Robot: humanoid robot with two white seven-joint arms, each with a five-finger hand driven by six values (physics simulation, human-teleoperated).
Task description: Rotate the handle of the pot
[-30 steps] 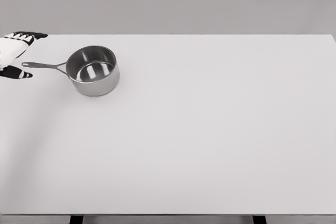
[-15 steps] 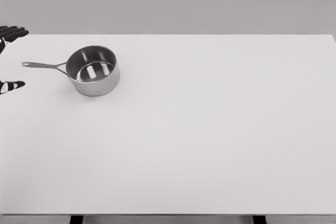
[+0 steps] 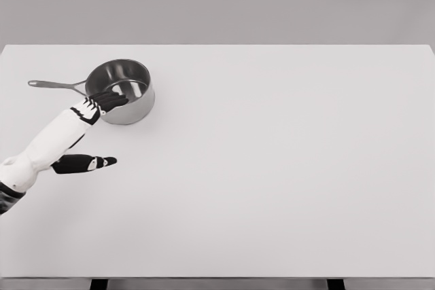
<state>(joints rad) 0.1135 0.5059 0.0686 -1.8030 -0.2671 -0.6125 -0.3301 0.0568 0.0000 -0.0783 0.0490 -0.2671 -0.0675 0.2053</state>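
The pot (image 3: 121, 91) stands upright on the white surface (image 3: 272, 168), near the far left corner. It is a steel saucepan with an open top and a bare interior. Its handle (image 3: 56, 85) is a thin straight rod that leaves the left side of the pot wall and points toward the left edge of the surface, almost parallel to the far edge.

The left hand (image 3: 85, 130) enters from the lower left on a white forearm. The fingers (image 3: 109, 100) are extended and held together; their dark tips overlap the near-left part of the pot rim and reach over the opening. Contact appears likely, but the single view does not confirm whether the tips press on the rim or only overlap it. The thumb (image 3: 85, 163) is spread wide from the fingers and points right, well clear of the pot, above the surface. The hand is spread wide and grasps nothing. It does not touch the handle.
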